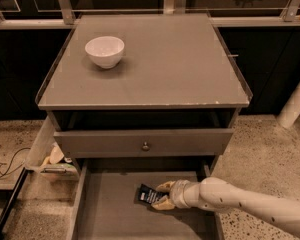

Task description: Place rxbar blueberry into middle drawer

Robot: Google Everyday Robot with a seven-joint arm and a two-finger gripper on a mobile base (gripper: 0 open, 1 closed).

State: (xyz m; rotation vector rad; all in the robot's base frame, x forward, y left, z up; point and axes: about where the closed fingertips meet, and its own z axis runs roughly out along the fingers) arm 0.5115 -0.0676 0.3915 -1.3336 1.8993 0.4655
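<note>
Reaching in from 4 o'clock, the white arm (250,206) ends in the gripper (161,195), low in view at approx 6 o'clock, inside the open middle drawer (107,214); its 2 tan fingers (165,186) sit 1 above & 1 below the rxbar blueberry (148,193), closed narrow on the bar's right end, so the claw is holding it; bar is dark navy w/ white lettering, slightly tilted, free end pointing to 9 o'clock; can't tell if its underside touches the drawer floor or hangs just over it; bar is over the rough middle of the floor, a little toward the drawer's back, below the closed drawer front (190,142); that front carries 1 small round knob (145,146) at its centre; drawer floor is flat grey w/ thin grey side walls at 9 & 3 o'clock; cabinet top (180,59) fills the upper part of view; white bowl (104,51) stands upright on it at 10 o'clock, well apart from gripper & bar; side bin (37,146) sticks out from the cabinet at 9 o'clock w/ a few small items inside, too small to tell; thin cable (2,159) lies on the speckled floor beyond it; white post (296,101) leans at 3 o'clock.
</note>
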